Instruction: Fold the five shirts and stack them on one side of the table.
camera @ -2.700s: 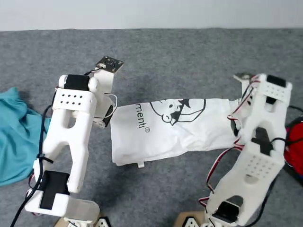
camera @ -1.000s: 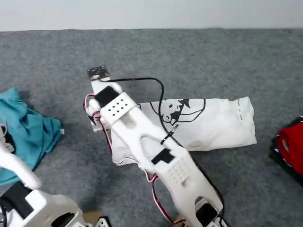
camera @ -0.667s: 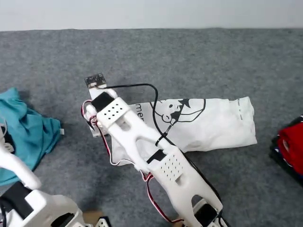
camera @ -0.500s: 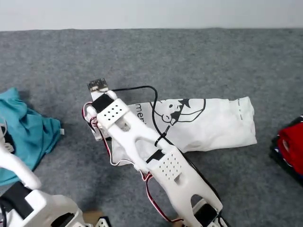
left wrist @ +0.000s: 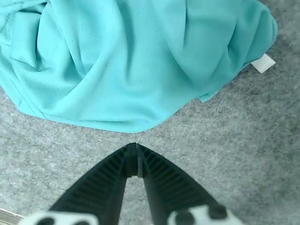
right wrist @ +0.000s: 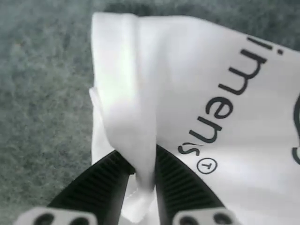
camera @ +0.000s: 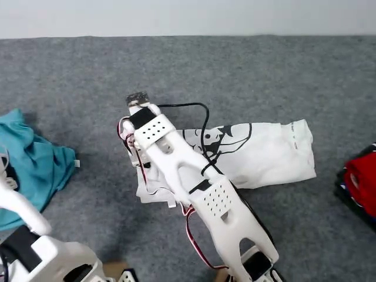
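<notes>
In the high view, the white shirt (camera: 264,155) lies in a long band across the middle of the grey table (camera: 235,70). The right arm (camera: 194,182) reaches diagonally over it to its left end. A teal shirt (camera: 29,164) sits crumpled at the left edge and a red garment (camera: 358,182) at the right edge. In the left wrist view, the left gripper (left wrist: 137,152) hovers over bare grey surface just beside the teal shirt, its jaws closed on nothing. In the right wrist view, the right gripper (right wrist: 143,164) is clamped on a bunched fold at the white shirt's end. The fold will probably go best if that end is carried low toward the far end, the edges are lined up, and the cloth is released only once it lies flat.
</notes>
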Robot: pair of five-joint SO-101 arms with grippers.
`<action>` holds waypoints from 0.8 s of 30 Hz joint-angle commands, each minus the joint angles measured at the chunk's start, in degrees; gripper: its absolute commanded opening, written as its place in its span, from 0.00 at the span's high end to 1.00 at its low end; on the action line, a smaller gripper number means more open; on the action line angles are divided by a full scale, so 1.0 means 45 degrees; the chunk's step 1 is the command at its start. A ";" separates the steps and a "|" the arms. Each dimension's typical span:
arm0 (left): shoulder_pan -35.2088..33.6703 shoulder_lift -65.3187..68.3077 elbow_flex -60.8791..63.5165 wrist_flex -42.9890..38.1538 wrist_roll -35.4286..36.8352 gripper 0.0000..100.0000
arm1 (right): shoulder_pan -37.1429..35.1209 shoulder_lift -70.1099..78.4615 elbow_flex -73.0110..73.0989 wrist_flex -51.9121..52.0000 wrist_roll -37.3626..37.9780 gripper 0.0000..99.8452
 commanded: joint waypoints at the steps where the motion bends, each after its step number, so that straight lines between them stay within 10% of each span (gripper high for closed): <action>1: 0.0000 -0.0508 -0.0381 0.0117 0.0000 1.00 | 0.0400 -0.0322 -0.0703 0.0029 0.0117 0.96; 7: 0.0020 -0.0586 0.0400 -0.0352 0.0508 1.00 | -0.0205 -0.0420 -0.0879 0.0049 0.0137 0.95; 15: 0.0020 -0.0625 0.1006 -0.0527 0.0547 1.00 | -0.1475 -0.0596 -0.2716 0.0752 0.0059 0.68; 24: 0.0000 -0.0625 0.0987 -0.0527 0.0586 1.00 | -0.1690 0.0537 -0.2774 -0.0029 0.0137 0.76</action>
